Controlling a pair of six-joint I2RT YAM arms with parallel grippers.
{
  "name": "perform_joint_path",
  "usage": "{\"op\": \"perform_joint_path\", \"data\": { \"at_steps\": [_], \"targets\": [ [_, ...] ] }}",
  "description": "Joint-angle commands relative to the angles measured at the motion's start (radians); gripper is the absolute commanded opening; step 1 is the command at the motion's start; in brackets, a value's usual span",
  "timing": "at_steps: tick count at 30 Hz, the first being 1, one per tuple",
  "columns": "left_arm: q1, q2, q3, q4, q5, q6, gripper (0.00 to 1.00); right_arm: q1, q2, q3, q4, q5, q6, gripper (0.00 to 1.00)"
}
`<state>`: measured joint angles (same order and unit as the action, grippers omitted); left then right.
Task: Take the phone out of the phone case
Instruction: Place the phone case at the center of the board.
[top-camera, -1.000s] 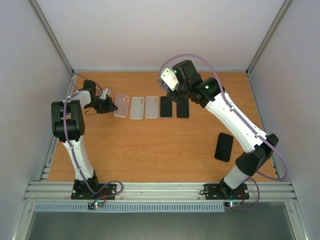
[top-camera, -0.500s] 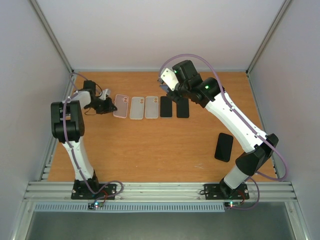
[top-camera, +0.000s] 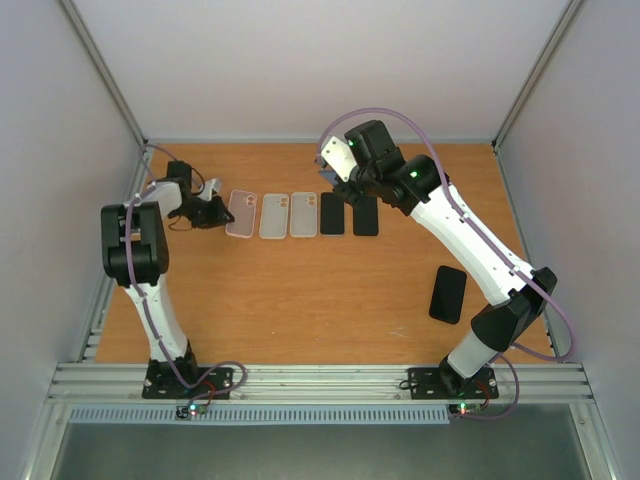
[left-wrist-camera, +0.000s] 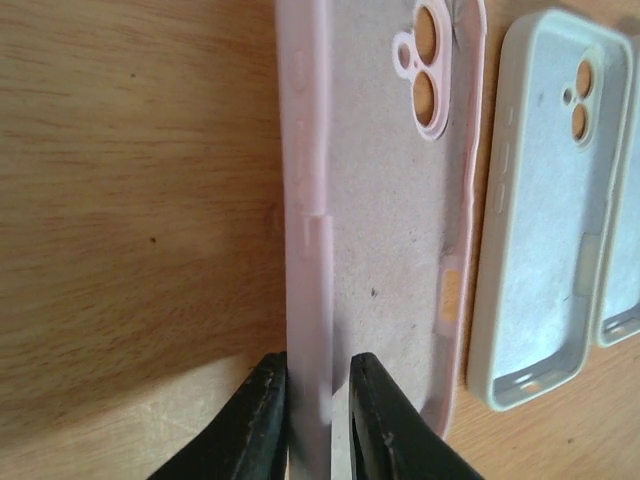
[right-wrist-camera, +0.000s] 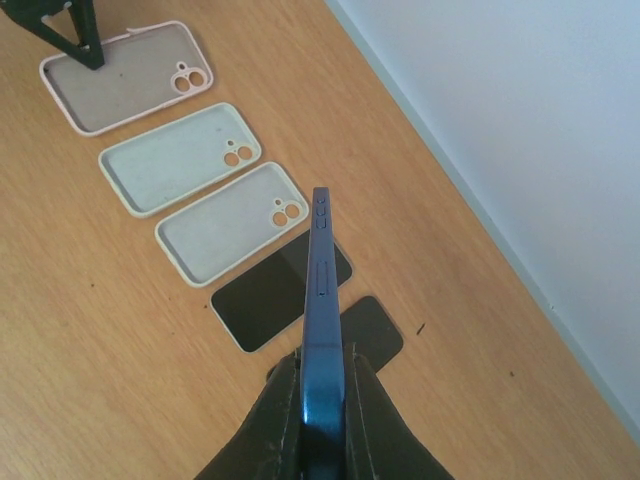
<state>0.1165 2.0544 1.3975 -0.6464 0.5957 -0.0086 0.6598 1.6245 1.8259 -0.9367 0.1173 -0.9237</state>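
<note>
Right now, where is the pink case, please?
Top view: the pink case lies at the left end of the row, beside a white case, its edge between the opening fingers of the left end effector.

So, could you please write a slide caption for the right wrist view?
Jaws clamp a blue phone edge-on above three empty cases and two dark phones.

- Wood-grain counter (top-camera: 300, 300), orange-brown.
- Along its far side, one row lying flat, each piece just beside the next, left to right: pink case (top-camera: 241, 212), pale case (top-camera: 273, 215), second pale case (top-camera: 303, 214), all three open side up; then black phone (top-camera: 332, 214) and second black phone (top-camera: 366, 216).
- Well apart, nearer on the right: third black phone (top-camera: 448, 294), flat, slightly askew to the row.
</note>
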Motion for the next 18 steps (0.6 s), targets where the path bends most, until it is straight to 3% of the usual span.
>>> {"op": "perform_joint_path", "data": {
  "at_steps": [1, 12, 18],
  "targets": [
    [-0.008, -0.049, -0.025, -0.022, -0.071, 0.024, 0.22, -0.006, 0.003, 0.028, 0.011, -0.007, 0.005, 0.01],
    [-0.006, -0.138, -0.015, -0.03, -0.192, -0.009, 0.51, -0.007, 0.015, 0.061, 0.01, -0.01, -0.021, 0.01],
    [-0.006, -0.317, 0.033, -0.012, 0.009, -0.112, 0.57, -0.002, 0.057, 0.15, 0.009, 0.01, -0.082, 0.01]
  ]
}}
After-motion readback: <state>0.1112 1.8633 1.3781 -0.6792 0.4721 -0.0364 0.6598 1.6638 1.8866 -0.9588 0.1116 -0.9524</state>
